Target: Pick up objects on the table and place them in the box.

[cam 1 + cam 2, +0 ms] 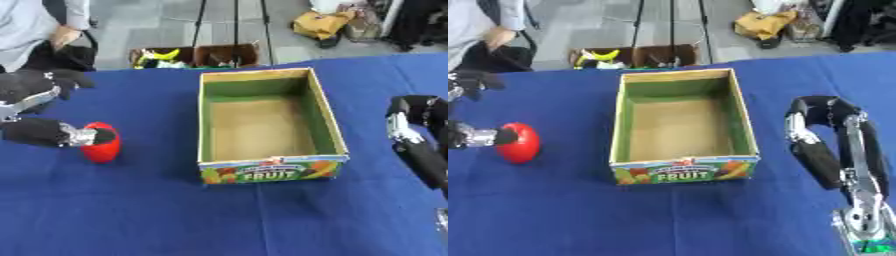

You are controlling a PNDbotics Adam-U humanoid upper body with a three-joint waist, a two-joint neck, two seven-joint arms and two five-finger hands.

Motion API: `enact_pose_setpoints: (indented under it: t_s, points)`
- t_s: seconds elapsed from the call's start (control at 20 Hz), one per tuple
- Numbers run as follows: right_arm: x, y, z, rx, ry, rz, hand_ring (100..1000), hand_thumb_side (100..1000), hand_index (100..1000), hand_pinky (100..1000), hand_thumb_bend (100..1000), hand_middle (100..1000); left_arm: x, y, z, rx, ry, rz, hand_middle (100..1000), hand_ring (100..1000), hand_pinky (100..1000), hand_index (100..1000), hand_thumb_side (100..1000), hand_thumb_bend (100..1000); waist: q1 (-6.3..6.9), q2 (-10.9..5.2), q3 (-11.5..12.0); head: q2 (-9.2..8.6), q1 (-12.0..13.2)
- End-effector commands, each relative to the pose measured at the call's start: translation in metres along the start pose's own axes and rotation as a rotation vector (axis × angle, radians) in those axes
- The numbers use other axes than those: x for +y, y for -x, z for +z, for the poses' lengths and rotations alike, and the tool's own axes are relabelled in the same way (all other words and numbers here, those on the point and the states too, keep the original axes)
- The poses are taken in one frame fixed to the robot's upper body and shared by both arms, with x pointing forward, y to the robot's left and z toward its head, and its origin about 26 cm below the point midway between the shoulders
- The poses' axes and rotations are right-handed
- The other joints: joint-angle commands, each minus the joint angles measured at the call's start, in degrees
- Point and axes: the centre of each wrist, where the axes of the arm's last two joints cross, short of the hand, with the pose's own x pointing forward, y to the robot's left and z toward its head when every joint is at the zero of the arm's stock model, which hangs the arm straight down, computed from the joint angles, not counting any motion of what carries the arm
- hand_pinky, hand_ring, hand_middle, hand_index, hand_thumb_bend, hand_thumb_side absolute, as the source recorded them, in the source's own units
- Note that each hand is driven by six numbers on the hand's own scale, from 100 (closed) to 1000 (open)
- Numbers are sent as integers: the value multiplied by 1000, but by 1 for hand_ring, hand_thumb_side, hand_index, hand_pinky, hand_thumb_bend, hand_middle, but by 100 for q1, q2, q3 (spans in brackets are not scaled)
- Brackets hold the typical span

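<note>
A round red fruit (520,142) lies on the blue cloth at the left, well left of the box. My left hand (39,131) comes in from the left edge; one dark finger hovers above the fruit while the other fingers (37,85) spread higher up, apart from it. The open cardboard fruit box (329,117) stands upright in the middle, with green inner walls, a bare brown floor and nothing inside. My right hand (833,137) rests at the right edge, fingers up and gently bent, holding nothing.
The blue-covered table (131,210) fills the foreground. Beyond its far edge a low brown carton (197,55) holds a banana and other items. A person sits at the far left corner. Bags lie on the floor at the far right.
</note>
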Motion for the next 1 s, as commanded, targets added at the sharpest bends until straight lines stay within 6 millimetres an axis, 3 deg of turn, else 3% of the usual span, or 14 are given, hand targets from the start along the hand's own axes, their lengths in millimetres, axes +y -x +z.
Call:
enact_pose_setpoints:
  t_s: [0.05, 0.15, 0.35, 0.45, 0.65, 0.7, 1.0]
  points:
    - [-5, -6, -3, -29, 5, 7, 554, 590, 687, 738, 100, 461, 3, 9, -5, 30, 28, 4, 999, 827, 558, 1000, 949, 898, -11, -135, -4, -9, 37]
    - [-5, -6, -3, -26, 6, 8, 554, 589, 686, 738, 100, 460, 0, 14, -11, 44, 50, 19, 1000, 848, 587, 1000, 920, 878, -15, -139, -6, -7, 45]
    - [-5, -6, -2, -20, 6, 8, 550, 585, 685, 738, 100, 458, -6, 24, -24, 41, 92, 84, 1000, 917, 692, 1000, 783, 738, -24, -149, -9, -3, 67]
    - [-5, -6, -2, -18, 5, 8, 549, 584, 684, 738, 100, 458, -9, 29, -31, 32, 115, 129, 1000, 944, 724, 1000, 746, 725, -26, -152, -17, -5, 83]
    - [-5, -6, -2, -13, 6, 9, 547, 582, 683, 738, 100, 457, -15, 37, -42, 44, 152, 191, 1000, 920, 697, 1000, 694, 689, -28, -149, -37, -17, 104]
    - [-5, -6, -2, -11, 5, 9, 547, 580, 683, 738, 100, 457, -16, 38, -44, 52, 160, 198, 1000, 881, 652, 1000, 692, 683, -27, -148, -39, -22, 107]
    - [-5, -6, -2, -9, 3, 8, 546, 577, 682, 739, 100, 456, -19, 42, -54, 105, 196, 202, 1000, 875, 632, 1000, 666, 702, -23, -129, -57, -41, 128]
